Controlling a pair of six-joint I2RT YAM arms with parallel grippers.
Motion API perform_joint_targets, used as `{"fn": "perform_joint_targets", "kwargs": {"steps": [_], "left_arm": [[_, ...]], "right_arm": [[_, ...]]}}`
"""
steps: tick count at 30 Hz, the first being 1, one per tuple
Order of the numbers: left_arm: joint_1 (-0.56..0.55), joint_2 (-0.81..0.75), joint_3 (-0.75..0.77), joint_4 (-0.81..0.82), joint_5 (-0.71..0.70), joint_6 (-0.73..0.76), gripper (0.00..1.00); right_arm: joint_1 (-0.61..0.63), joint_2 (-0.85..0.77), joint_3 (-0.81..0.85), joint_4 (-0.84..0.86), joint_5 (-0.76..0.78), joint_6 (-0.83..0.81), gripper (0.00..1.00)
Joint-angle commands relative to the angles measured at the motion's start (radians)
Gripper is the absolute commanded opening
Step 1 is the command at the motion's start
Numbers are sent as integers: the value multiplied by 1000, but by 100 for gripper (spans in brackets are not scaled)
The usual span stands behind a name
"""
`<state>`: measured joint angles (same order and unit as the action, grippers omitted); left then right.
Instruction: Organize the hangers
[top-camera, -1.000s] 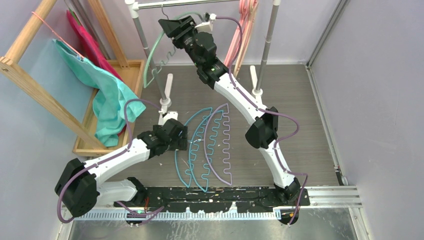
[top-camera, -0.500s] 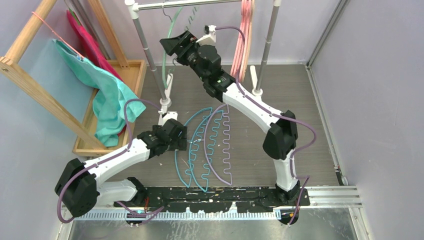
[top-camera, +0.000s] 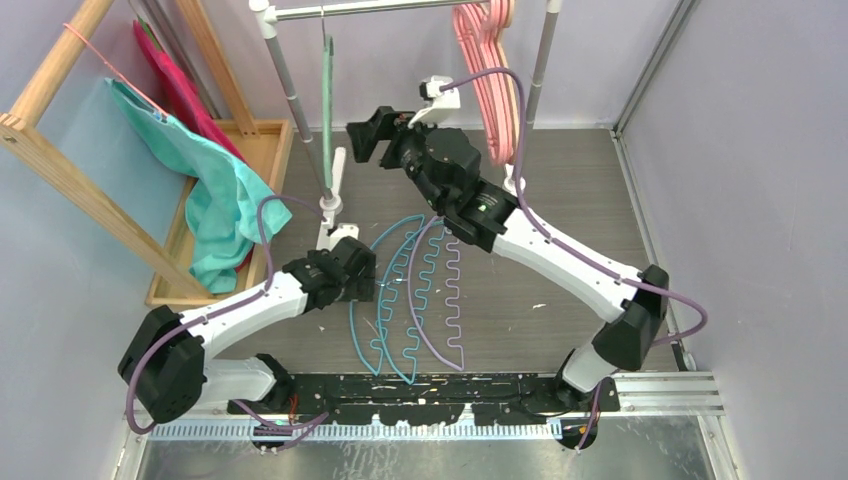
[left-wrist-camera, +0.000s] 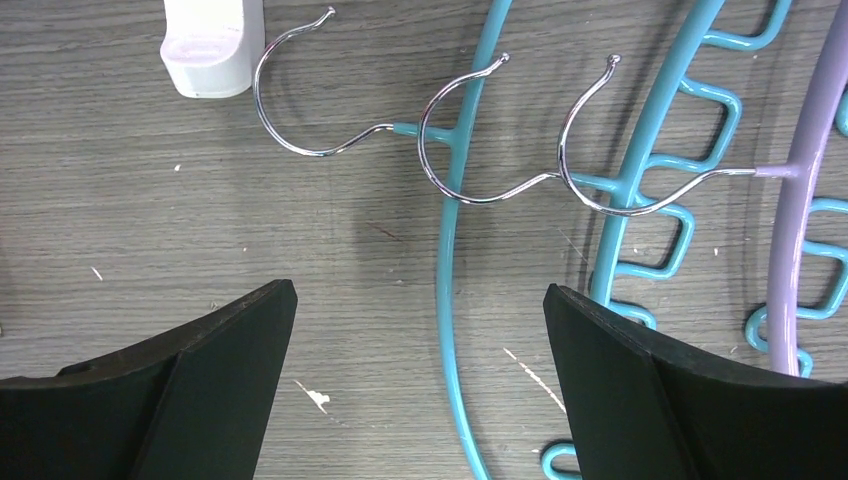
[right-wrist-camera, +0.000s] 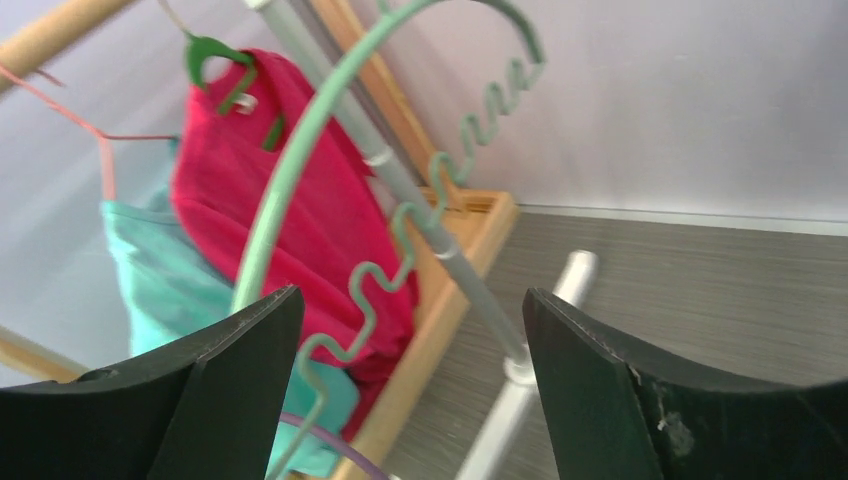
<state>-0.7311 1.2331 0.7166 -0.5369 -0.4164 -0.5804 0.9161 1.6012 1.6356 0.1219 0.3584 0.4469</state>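
Observation:
A green hanger (top-camera: 326, 95) hangs edge-on from the steel rail (top-camera: 390, 7); it also shows in the right wrist view (right-wrist-camera: 300, 150). Pink hangers (top-camera: 488, 70) hang at the rail's right end. Two teal hangers (top-camera: 385, 300) and a purple one (top-camera: 447, 290) lie side by side on the floor. My left gripper (top-camera: 372, 290) is open and low over the hook end of the leftmost teal hanger (left-wrist-camera: 447, 260), whose arc runs between my jaws (left-wrist-camera: 420, 295). My right gripper (top-camera: 362, 138) is open and empty, just right of the green hanger (right-wrist-camera: 412, 295).
A wooden frame rack (top-camera: 60, 150) with a teal cloth (top-camera: 215, 190) and red garment (right-wrist-camera: 300, 230) stands at the left. The rail's white foot (left-wrist-camera: 205, 45) and post (right-wrist-camera: 440, 250) are close by. Walls close the back and right.
My right gripper has drawn back from the rail and up, away from the green hanger, which now hangs straight. The pink hangers have swung. My left arm has barely moved.

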Motion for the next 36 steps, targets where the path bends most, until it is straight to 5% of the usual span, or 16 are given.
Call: {"fn": "perform_joint_targets", "kwargs": {"steps": [1,8,15,36], "left_arm": [[-3,5,53,-1,-20,11,98],[0,45,88,-23,-49,20,98],[8,89,72,10,-37,-12,98],[9,92,55,0,-60,-22,98]], "right_arm": [[45,-89,-46,-163,155,-172,86],[154,-262,-344,-390,267,-163,73],[160,-339,-568,-581,153,-29,65],[320,-120,-823,-405,-235,94,55]]}}
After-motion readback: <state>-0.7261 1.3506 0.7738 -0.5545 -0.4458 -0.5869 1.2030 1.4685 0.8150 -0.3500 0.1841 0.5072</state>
